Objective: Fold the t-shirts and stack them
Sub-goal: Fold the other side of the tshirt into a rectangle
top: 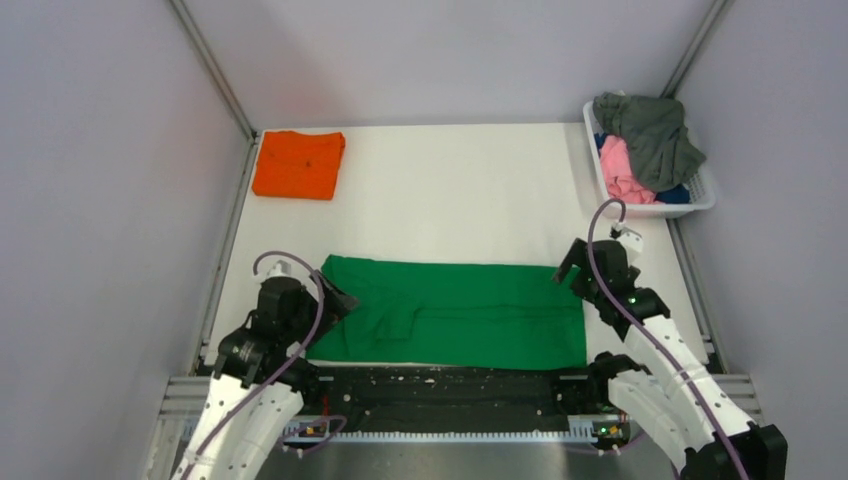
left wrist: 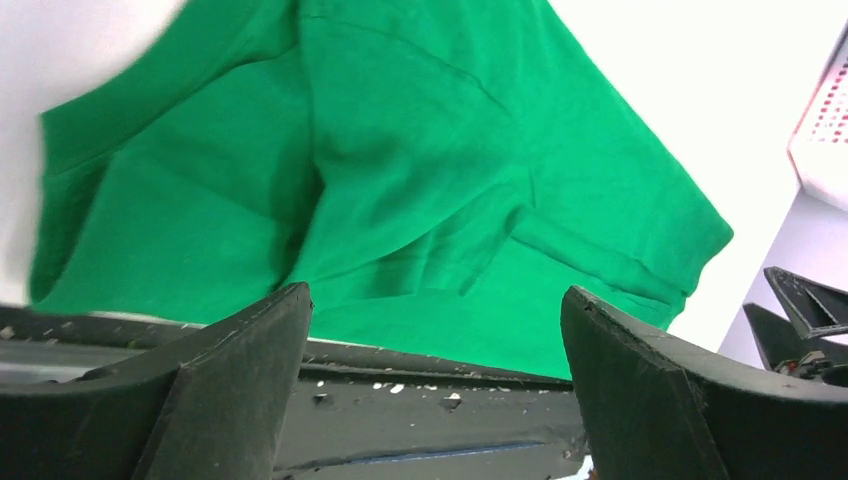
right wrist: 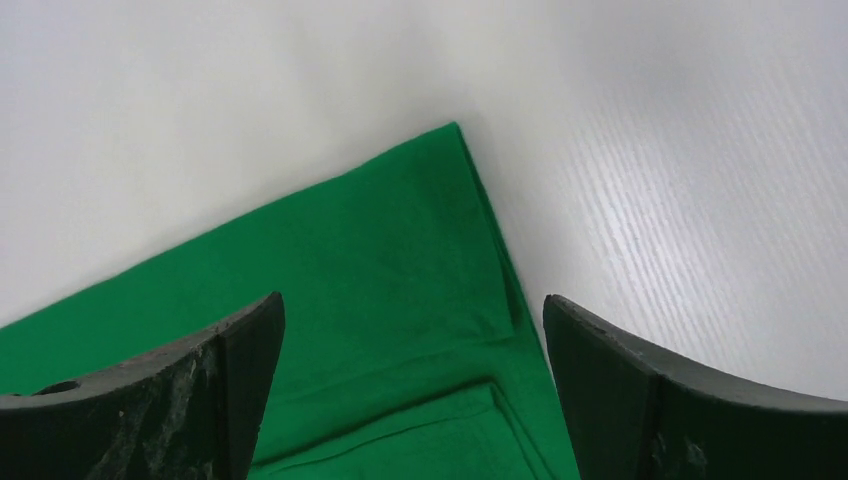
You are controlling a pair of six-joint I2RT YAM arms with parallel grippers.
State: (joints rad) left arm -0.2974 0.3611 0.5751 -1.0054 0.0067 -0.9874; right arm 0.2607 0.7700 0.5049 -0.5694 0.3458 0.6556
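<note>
At the near edge of the table [top: 450,190]: green shirt [top: 450,312], long axis left to right. Your left gripper [top: 338,298] and right gripper [top: 568,268], both empty with jaws apart, sit one at each short end.

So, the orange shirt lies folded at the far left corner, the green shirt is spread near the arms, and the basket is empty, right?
Not quite. The basket is not empty: the top view shows grey, pink and blue clothes piled in it. The orange shirt and the green shirt are as you say.
</note>
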